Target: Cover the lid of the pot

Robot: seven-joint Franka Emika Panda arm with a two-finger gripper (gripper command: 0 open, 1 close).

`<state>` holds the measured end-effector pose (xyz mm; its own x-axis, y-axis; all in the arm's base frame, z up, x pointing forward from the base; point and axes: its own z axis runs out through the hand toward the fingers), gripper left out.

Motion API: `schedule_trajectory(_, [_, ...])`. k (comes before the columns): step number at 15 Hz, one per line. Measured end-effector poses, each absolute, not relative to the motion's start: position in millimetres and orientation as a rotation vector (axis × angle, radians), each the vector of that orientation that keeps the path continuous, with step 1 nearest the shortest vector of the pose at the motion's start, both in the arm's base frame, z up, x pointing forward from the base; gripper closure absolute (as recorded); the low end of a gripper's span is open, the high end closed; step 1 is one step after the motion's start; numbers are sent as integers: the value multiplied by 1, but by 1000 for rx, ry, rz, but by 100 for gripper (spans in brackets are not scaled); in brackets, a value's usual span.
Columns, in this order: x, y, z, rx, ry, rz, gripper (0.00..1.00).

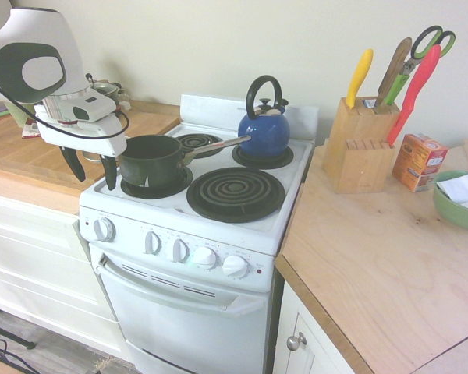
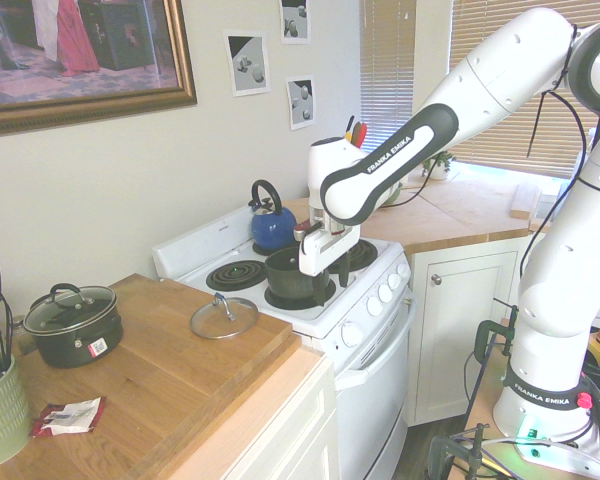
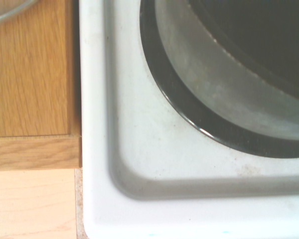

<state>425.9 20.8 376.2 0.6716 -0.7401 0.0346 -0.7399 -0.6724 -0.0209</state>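
- Arm: reaches over the stove's [image 1: 218, 234] front corner nearest the wooden counter [image 2: 180, 390]; wrist vertical, gripper [image 1: 91, 170] pointing straight down.
- Gripper: both fingers spread apart, holding nothing; it hangs just beside the pot [image 1: 150, 160], above the stove edge.
- Pot: on the front burner next to the counter, uncovered, handle pointing toward the kettle [image 1: 264, 125].
- Lid [image 2: 224, 317]: flat on the counter, near the stove edge, apart from the pot.
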Motion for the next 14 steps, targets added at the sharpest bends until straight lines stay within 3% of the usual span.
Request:
schedule_trajectory(9, [444, 105, 415, -2834, 1281, -172, 0])
schedule_trajectory(14, [503, 160, 437, -2755, 1376, -201, 0])
